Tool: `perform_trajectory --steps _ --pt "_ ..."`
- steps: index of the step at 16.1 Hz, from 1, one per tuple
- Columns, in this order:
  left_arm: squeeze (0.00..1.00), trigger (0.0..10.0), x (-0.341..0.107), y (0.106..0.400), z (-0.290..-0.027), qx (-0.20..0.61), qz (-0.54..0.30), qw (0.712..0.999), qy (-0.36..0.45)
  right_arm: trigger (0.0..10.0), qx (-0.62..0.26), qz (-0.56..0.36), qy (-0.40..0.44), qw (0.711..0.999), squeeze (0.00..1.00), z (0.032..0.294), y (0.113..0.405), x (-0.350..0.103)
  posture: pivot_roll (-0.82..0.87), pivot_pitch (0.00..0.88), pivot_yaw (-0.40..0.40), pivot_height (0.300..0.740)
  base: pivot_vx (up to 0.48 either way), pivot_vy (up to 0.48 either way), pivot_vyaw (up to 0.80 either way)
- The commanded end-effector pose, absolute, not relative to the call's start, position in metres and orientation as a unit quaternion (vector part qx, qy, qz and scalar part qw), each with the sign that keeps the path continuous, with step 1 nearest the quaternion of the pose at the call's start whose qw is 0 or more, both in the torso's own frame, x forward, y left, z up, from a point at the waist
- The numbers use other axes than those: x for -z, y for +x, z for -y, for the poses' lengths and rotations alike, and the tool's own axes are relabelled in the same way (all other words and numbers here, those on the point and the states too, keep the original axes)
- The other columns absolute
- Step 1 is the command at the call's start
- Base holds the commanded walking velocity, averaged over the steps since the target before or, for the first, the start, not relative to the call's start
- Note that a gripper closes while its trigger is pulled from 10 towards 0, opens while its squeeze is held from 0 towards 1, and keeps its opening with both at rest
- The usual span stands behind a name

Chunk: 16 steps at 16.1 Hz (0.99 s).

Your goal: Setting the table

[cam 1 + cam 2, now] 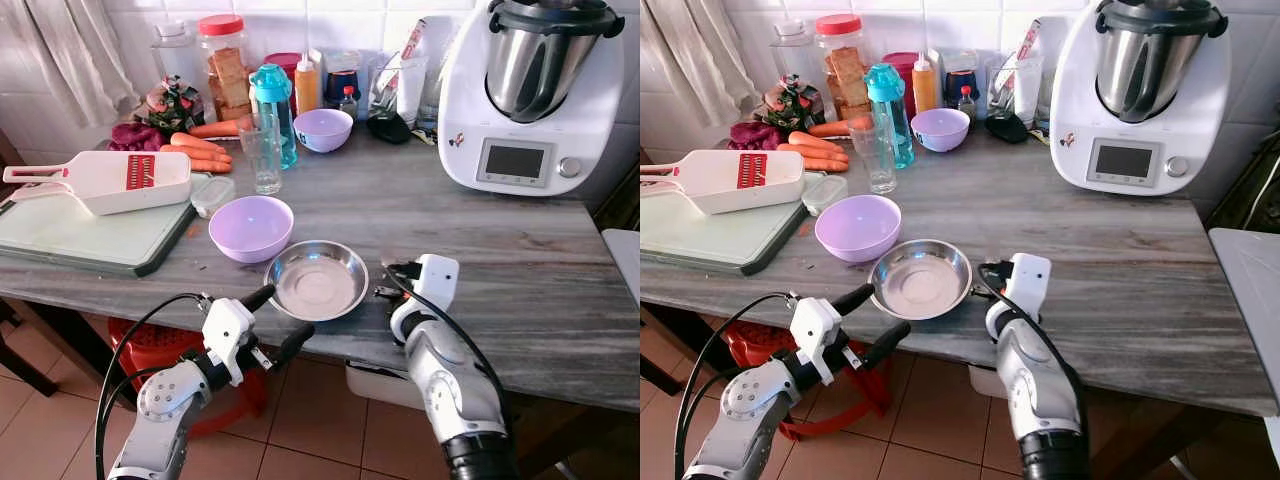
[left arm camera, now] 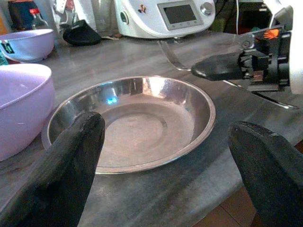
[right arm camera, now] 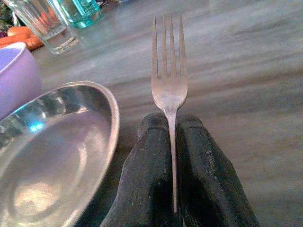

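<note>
Grey wood-grain laminate forms the worktop (image 1: 480, 250), and the scene is read from its left end to its right. At the far left a white mandoline slicer (image 1: 110, 180) is laid on a pale green chopping board (image 1: 70, 235). Further along, a lilac bowl (image 1: 251, 227) is seen just behind and left of a stainless steel plate (image 1: 317, 280), which lies near the front edge. The left gripper (image 1: 272, 320) is held just off that edge in front of the plate, its 2 fingers spread wide with nothing between them. Just right of the plate, the right gripper (image 3: 170, 161) is pressed together on the handle of a fork (image 3: 169, 85), whose tines point away across the bare worktop, close beside the plate's rim and seemingly low over the surface. At the far right a white kitchen machine (image 1: 530, 100) stands against the wall.

The placing of the fork beside the plate appears to be under way. Trouble could come from a release at a tilt, by which the fork might be left resting on the plate's rim, or from a nudge of the light plate toward the edge by either arm
</note>
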<state>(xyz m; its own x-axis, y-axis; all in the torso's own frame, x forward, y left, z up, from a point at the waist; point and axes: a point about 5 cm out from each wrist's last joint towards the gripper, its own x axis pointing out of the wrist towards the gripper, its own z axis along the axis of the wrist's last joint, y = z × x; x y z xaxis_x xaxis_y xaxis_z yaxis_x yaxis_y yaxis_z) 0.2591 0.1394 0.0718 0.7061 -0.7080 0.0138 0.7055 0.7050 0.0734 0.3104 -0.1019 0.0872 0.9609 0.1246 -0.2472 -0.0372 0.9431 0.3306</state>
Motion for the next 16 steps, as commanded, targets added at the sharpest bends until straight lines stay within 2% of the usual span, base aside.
perform_trajectory --steps 1,10,11,12,16 --pt "0.0 10.0 -0.074 0.26 -0.139 0.388 0.021 0.92 0.037 10.0 -0.043 -0.134 0.17 0.975 0.0 0.098 0.314 -0.091 -0.03 0.0 0.046 0.74 0.0 0.0 0.0" --pt "0.0 10.0 -0.075 0.257 -0.133 0.42 0.024 0.907 0.031 10.0 -0.018 -0.166 0.172 0.971 0.0 0.098 0.316 -0.078 -0.03 0.0 0.053 0.74 0.0 0.0 0.0" --pt "0.0 10.0 -0.076 0.256 -0.132 0.423 0.024 0.905 0.026 10.0 -0.017 -0.167 0.172 0.971 0.07 0.098 0.317 -0.077 -0.04 0.0 0.053 0.74 0.0 0.0 0.0" --pt "0.0 10.0 -0.077 0.256 -0.131 0.426 0.025 0.904 0.027 10.0 -0.016 -0.167 0.17 0.971 1.0 0.098 0.318 -0.077 -0.04 0.0 0.052 0.74 0.0 0.0 0.0" --pt "0.0 10.0 -0.078 0.255 -0.128 0.433 0.028 0.901 0.017 10.0 -0.01 -0.163 0.167 0.972 1.0 0.1 0.318 -0.076 -0.04 0.0 0.05 0.74 0.0 0.0 0.0"
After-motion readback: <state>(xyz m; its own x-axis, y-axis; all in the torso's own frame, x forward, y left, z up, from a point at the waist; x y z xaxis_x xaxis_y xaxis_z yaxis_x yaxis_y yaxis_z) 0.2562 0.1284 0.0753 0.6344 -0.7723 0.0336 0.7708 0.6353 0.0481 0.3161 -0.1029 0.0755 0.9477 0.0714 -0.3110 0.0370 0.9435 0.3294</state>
